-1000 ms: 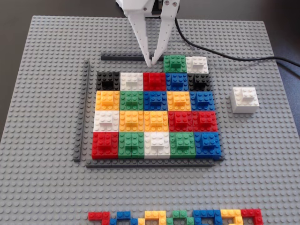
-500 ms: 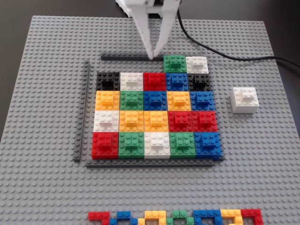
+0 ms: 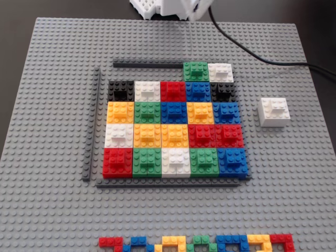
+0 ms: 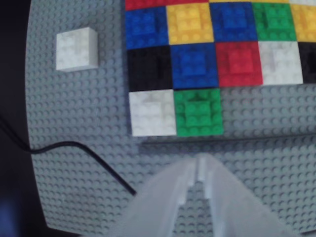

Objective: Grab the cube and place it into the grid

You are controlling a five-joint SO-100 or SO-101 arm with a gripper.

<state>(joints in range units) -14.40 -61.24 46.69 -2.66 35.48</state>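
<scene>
The white cube (image 3: 274, 111) stands alone on the grey baseplate, to the right of the grid in the fixed view; in the wrist view the cube (image 4: 76, 48) is at the upper left. The grid (image 3: 173, 128) is a patchwork of coloured blocks edged by dark grey strips; its top row holds only a green and a white block at the right end. It also fills the top of the wrist view (image 4: 217, 54). My gripper (image 4: 200, 165) hangs above the baseplate's far edge, fingertips touching, shut and empty. Only its white body (image 3: 168, 8) shows at the fixed view's top edge.
The big grey baseplate (image 3: 47, 210) covers the table. A zigzag row of small coloured bricks (image 3: 197, 243) lies at its near edge. A black cable (image 3: 252, 52) runs from the arm across the baseplate's far right corner, also seen in the wrist view (image 4: 74, 145).
</scene>
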